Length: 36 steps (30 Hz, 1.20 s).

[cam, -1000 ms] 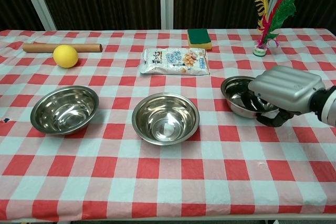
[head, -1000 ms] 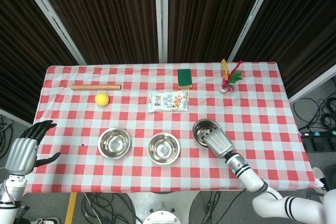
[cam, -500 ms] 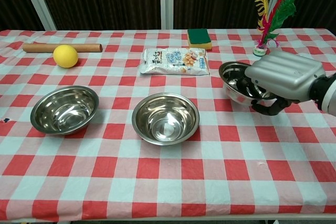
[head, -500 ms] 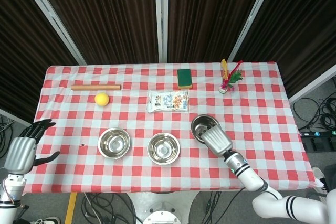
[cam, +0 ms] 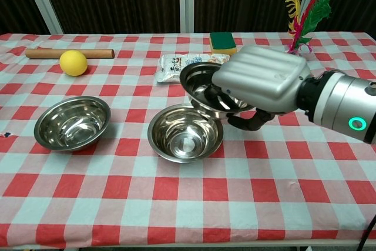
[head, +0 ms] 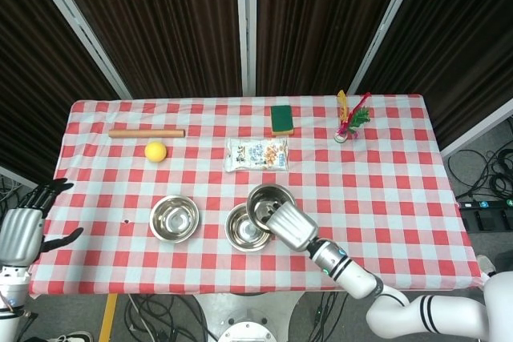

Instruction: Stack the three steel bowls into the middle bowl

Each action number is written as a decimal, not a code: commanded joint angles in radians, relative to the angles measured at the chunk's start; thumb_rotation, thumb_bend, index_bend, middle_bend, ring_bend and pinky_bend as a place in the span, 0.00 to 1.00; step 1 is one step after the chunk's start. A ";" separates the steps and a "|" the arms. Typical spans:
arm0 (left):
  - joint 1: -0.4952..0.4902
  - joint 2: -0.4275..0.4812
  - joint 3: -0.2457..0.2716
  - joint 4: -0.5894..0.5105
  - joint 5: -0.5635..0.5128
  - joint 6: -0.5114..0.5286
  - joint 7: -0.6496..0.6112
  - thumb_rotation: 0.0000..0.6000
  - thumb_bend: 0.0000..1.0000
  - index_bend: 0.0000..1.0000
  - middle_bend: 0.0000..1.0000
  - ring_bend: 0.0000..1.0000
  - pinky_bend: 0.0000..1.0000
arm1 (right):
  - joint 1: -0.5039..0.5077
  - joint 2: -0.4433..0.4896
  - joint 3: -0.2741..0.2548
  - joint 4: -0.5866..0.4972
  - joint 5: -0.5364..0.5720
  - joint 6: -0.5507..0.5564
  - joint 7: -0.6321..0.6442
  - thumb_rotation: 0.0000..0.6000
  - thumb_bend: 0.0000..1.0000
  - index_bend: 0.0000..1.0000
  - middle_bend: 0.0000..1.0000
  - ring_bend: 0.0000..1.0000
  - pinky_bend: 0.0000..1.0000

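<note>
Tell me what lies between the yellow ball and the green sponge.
The snack packet lies between the yellow ball and the green sponge, nearer the sponge; otherwise bare checked tablecloth. The head view shows this best.

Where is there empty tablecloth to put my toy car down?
The whole near strip of the table, in front of the left bowl and middle bowl, is bare. So is the right part, this side of the feather toy. It is crowded around the middle bowl, where the right hand holds the third bowl above it.

Open cloth either side of middle bowl [cam: 185,132]; snack packet [cam: 194,64] behind it, well apart.
</note>
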 commanded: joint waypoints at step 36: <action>-0.029 0.002 0.034 -0.009 0.016 -0.094 0.064 1.00 0.15 0.27 0.29 0.23 0.32 | -0.058 0.363 0.035 -0.326 0.015 0.223 0.049 1.00 0.02 0.07 0.12 0.00 0.01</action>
